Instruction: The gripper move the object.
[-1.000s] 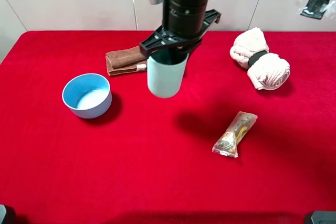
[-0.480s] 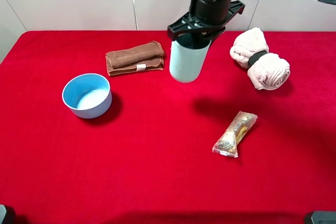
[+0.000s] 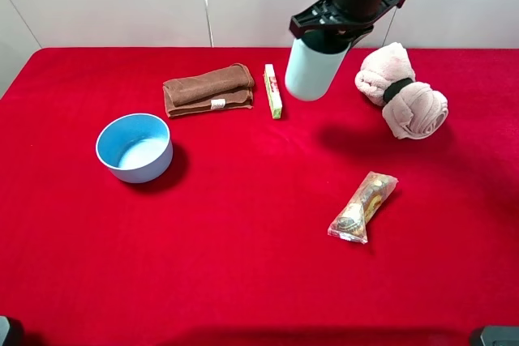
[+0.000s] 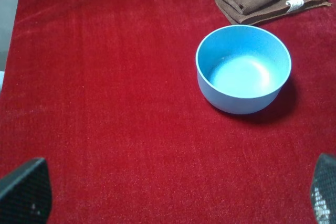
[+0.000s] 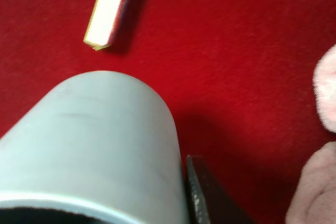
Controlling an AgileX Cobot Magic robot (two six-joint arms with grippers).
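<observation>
The pale blue-green cup (image 3: 315,69) hangs clear of the red table, gripped at its rim by my right gripper (image 3: 339,26) on the thick black arm. It is held near the table's back, between a small yellow-and-white box (image 3: 273,91) and a pink rolled towel (image 3: 402,91). In the right wrist view the cup (image 5: 94,145) fills the frame, with one black finger (image 5: 207,198) against its side and the box (image 5: 110,11) above. My left gripper (image 4: 173,198) is open and empty, hovering over bare cloth in front of the light-blue bowl (image 4: 243,69).
The light-blue bowl (image 3: 134,146) stands at the left. A folded brown towel (image 3: 208,89) lies behind it. A clear snack packet (image 3: 363,206) lies right of centre. The table (image 3: 243,265) is covered in red cloth.
My right arm has carried the cup to the right and toward the back of the table. The small box that the arm hid before now shows.
</observation>
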